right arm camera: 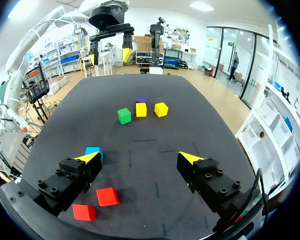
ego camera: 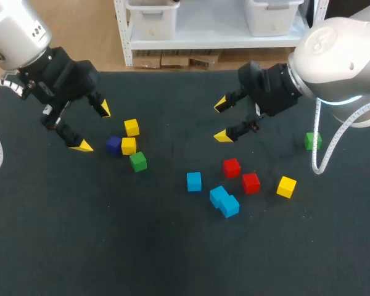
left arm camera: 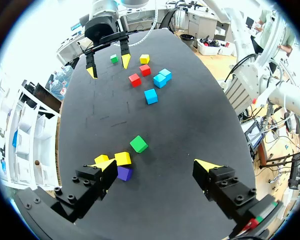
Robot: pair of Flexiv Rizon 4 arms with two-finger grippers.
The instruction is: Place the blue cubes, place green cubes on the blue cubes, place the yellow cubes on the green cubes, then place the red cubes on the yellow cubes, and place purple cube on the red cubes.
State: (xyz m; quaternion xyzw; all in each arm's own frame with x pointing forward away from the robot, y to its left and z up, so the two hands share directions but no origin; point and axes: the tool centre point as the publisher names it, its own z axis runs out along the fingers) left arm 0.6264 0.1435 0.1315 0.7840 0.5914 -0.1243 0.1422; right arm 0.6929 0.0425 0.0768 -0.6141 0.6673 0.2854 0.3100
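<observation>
Every small plain-coloured cube lies singly on the dark matte table (ego camera: 80, 246), none on top of another. The left tool (ego camera: 93, 127) hovers released, its yellow-tipped fingers spread wide, just beside a cluster on the table's left part. There the purple cube (ego camera: 113, 145) touches the near yellow cube (ego camera: 128, 145), the far yellow cube (ego camera: 131, 127) sits just behind them, and the left green cube (ego camera: 137, 161) lies just in front. The right tool (ego camera: 222, 121) hangs released too, over bare table near the middle. In front of it lie the rear red cube (ego camera: 231, 167) and the front red cube (ego camera: 251, 182), close but apart. The single blue cube (ego camera: 193, 181) stands to their left. The middle blue cube (ego camera: 219, 196) and the front blue cube (ego camera: 229, 206) touch each other. The right yellow cube (ego camera: 286, 186) lies beside the red ones, and the right green cube (ego camera: 312, 141) sits well apart, under the right arm.
</observation>
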